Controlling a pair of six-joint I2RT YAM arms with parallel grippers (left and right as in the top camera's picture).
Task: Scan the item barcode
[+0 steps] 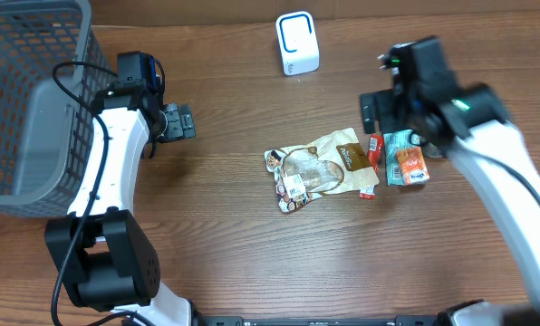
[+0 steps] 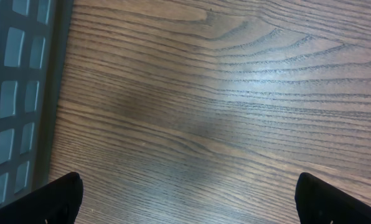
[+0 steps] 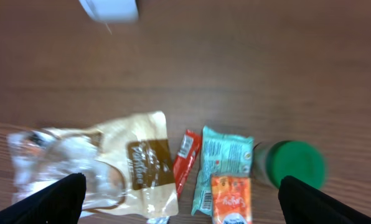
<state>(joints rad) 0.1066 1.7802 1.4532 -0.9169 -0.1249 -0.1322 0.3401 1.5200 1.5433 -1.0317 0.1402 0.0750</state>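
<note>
A crumpled beige-and-brown pouch [image 1: 320,167] with a clear window lies flat mid-table. A red stick packet [image 1: 374,149], a teal-and-orange packet [image 1: 404,158] and a green-capped container [image 3: 291,165] lie just beside it, below the right gripper [image 3: 188,199], whose fingers are spread wide and empty. The white scanner [image 1: 297,43] stands near the far edge with bare wood between it and the pile, and the left gripper [image 1: 181,121], fingers equally wide apart, hovers beside the grey mesh basket [image 1: 25,54].

Dark brown wood-grain table [image 1: 234,263] fills the overhead view edge to edge, grain running approx. left-right. Finish is matte w/ a soft pale sheen at upper right of the left wrist view. Light is diffuse, shadows soft-edged. Grey mesh basket [image 1: 21,100] stands at far left; its wall runs along the left wrist view's left edge. Right wrist view is blurred, same wood.
</note>
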